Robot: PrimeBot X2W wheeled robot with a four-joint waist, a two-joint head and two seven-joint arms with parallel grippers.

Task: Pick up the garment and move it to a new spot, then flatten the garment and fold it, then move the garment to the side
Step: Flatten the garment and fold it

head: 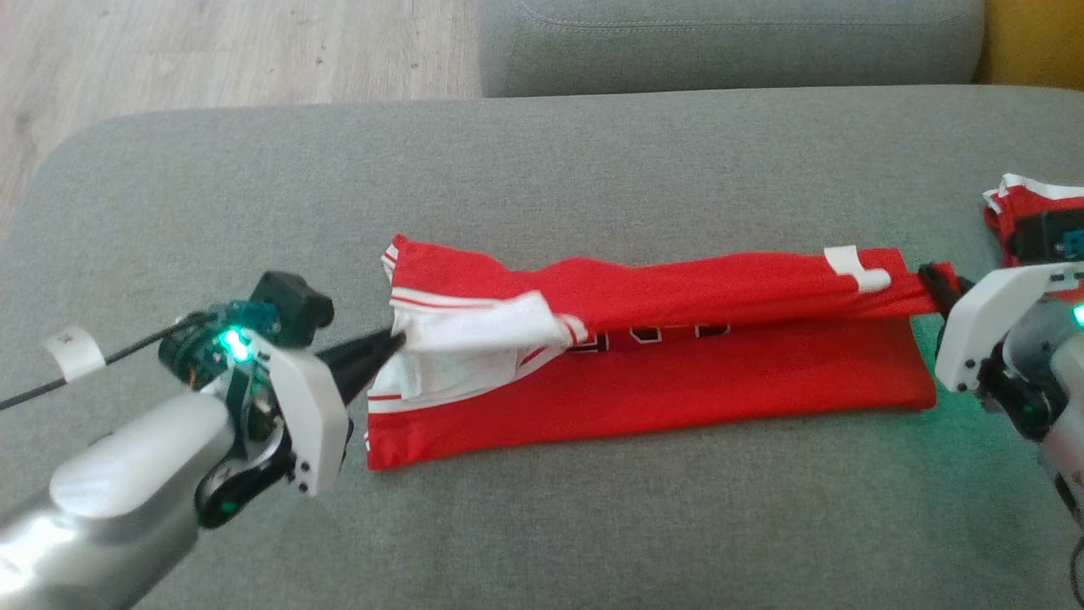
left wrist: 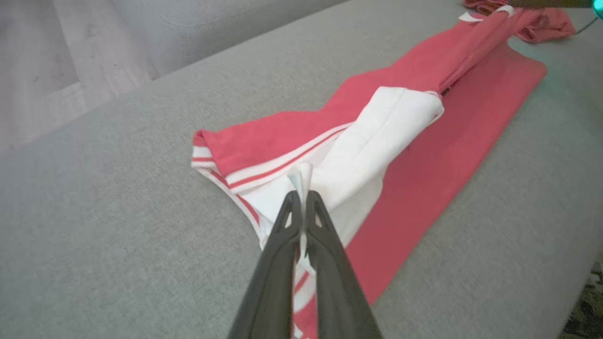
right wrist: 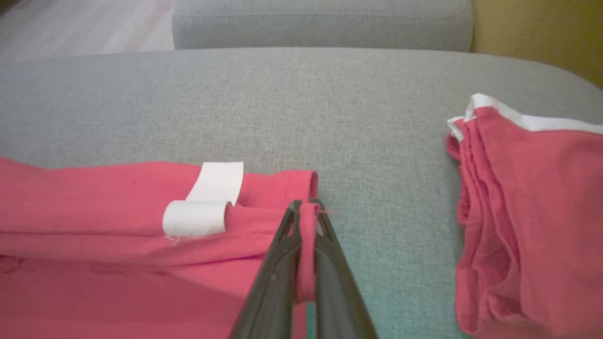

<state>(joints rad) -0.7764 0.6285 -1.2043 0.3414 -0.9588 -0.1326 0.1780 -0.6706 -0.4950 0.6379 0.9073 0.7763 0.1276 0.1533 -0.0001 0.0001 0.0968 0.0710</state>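
As the garment is lying on the sofa | left end effector is clamping its white end | right end effector (opposite end) is clamping its hem

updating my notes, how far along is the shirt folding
Done: the shirt lies spread long on the cushion. In hand: what looks like a lengthwise fold, left gripper pinching its white end, right gripper pinching its red hem. Left: finishing the fold and moving it aside.

Nothing can be read. Dark print on the red garment sits half hidden under its folded upper layer, illegible.
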